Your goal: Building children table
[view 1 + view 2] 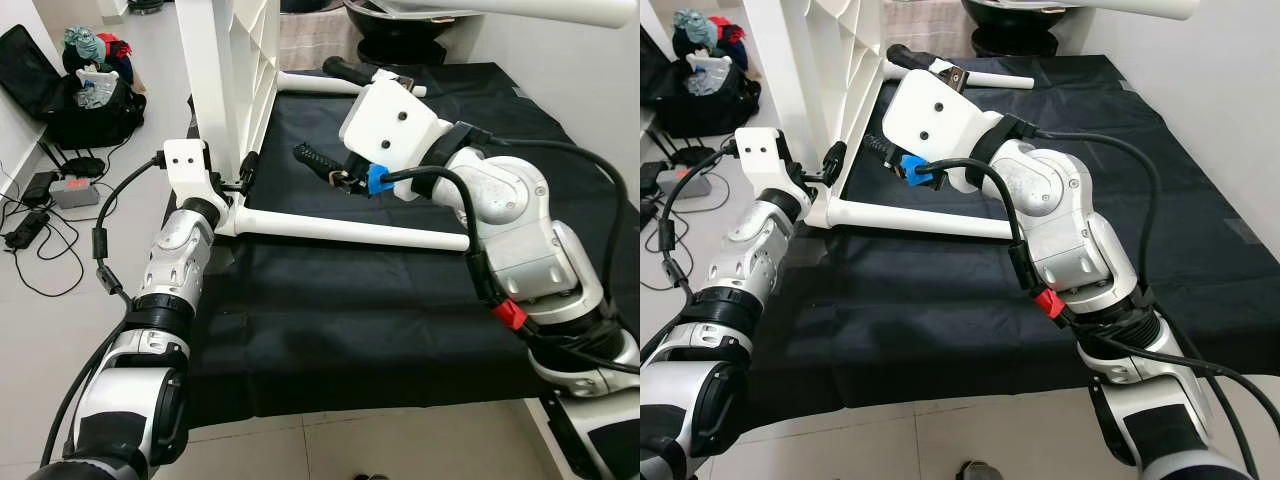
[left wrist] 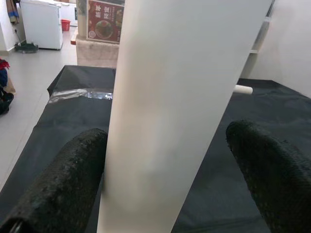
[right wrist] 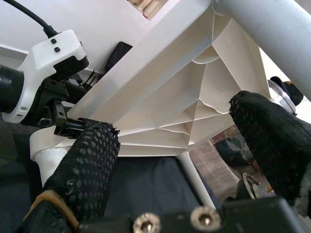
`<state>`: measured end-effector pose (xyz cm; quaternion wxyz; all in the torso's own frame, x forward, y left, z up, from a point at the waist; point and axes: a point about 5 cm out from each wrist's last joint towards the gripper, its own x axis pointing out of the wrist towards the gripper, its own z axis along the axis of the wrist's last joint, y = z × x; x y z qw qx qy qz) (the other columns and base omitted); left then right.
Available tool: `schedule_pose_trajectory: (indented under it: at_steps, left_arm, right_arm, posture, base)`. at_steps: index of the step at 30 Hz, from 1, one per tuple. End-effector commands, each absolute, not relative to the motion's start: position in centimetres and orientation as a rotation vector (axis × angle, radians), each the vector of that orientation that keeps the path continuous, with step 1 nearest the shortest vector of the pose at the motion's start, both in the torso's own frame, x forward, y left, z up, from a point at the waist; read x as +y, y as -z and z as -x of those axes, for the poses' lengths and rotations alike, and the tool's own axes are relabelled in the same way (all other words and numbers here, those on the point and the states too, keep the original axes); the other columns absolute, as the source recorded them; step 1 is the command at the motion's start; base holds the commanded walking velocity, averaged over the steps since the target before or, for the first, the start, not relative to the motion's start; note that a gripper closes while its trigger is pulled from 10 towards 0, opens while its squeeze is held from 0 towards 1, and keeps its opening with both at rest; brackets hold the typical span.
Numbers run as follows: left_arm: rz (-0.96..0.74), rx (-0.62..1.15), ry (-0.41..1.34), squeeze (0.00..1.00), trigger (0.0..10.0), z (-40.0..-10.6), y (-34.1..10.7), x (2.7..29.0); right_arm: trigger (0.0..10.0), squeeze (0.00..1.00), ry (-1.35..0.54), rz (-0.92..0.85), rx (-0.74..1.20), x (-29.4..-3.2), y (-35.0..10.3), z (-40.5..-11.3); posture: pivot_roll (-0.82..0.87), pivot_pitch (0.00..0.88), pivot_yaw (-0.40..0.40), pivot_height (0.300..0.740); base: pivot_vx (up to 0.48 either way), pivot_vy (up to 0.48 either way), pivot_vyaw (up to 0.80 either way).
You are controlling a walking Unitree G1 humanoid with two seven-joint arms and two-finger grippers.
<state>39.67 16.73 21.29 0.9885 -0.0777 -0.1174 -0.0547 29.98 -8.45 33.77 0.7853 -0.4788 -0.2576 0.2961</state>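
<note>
Two hands work on one white plastic children's table point(image 1: 235, 60), which lies tipped on its side on a black cloth point(image 1: 330, 320) covering the surface. The tabletop stands vertical at the near-left of the cloth, its upper part cut off by the frame edge. One round white leg point(image 1: 350, 232) runs horizontally just above the cloth, toward the right arm; a second leg point(image 1: 320, 83) lies farther back, partly hidden behind the right wrist housing.

The left hand point(image 1: 243, 172) is at the lower corner of the tabletop, where the near leg joins it. In the left wrist view its two black fingers point(image 2: 68, 184) are apart, one on each side of a white table part that blocks most of the picture. The left-side finger sits right against that part; a gap shows at the other finger. The part is not gripped.

The right hand point(image 3: 180, 150) is raised above the near leg and points at the ribbed underside of the tabletop. Its fingers point(image 3: 90, 170) are spread apart with nothing between them. In the head views one finger point(image 1: 318, 163) is visible below the white wrist housing; the other is hard to make out.

On the floor at the left lie a black bag point(image 1: 85, 105) with clothing and some cables point(image 1: 30, 230), partly cut off.
</note>
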Motion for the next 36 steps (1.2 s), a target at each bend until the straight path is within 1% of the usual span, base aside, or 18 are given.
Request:
schedule_pose_trajectory:
  at_steps: [1, 10, 20, 23, 31, 32, 34, 36]
  left_arm:
    - [0.126, -0.240, 0.110, 0.00, 10.0, -39.8, -21.5, 17.0]
    - [0.099, -0.258, 0.103, 0.00, 10.0, -39.8, -21.4, 16.8]
    - [0.096, -0.267, 0.106, 0.00, 10.0, -39.6, -21.2, 15.9]
    - [0.098, -0.262, 0.125, 0.00, 10.0, -38.6, -20.1, 14.6]
    - [0.096, -0.258, 0.140, 0.00, 10.0, -37.6, -19.2, 13.6]
    - [0.100, -0.258, 0.145, 0.00, 10.0, -36.4, -18.5, 12.9]
    - [0.100, -0.258, 0.145, 0.00, 10.0, -36.4, -18.5, 12.9]
    - [0.128, -0.261, 0.180, 0.00, 10.0, -34.9, -18.0, 11.6]
  right_arm:
    - [10.0, 0.00, -0.627, 1.037, -0.571, -8.6, -34.1, -29.7]
    - [10.0, 0.00, -0.623, 1.037, -0.573, -8.6, -34.2, -29.7]
    - [10.0, 0.00, -0.621, 1.034, -0.572, -8.7, -34.2, -29.7]
    - [10.0, 0.00, -0.621, 1.036, -0.567, -8.8, -34.1, -29.7]
    - [10.0, 0.00, -0.621, 1.036, -0.566, -8.8, -34.0, -29.7]
    - [10.0, 0.00, -0.620, 1.033, -0.565, -8.8, -34.0, -29.7]
    - [10.0, 0.00, -0.620, 1.033, -0.565, -8.8, -34.0, -29.7]
    - [10.0, 0.00, -0.618, 1.030, -0.564, -8.8, -34.0, -29.8]
  posture:
    - [-0.15, 0.137, -0.008, 0.740]
    - [-0.15, 0.134, -0.007, 0.740]
    - [-0.14, 0.133, -0.006, 0.740]
    - [-0.14, 0.136, -0.002, 0.740]
    - [-0.14, 0.136, -0.002, 0.740]
    - [-0.13, 0.139, 0.002, 0.740]
    - [-0.13, 0.139, 0.002, 0.740]
    - [-0.12, 0.137, 0.003, 0.740]
  base:
    - [0.000, 0.000, 0.00]
    - [0.000, 0.000, 0.00]
    - [0.000, 0.000, 0.00]
    - [0.000, 0.000, 0.00]
    - [0.000, 0.000, 0.00]
    - [0.000, 0.000, 0.00]
    - [0.000, 0.000, 0.00]
    - [0.000, 0.000, 0.00]
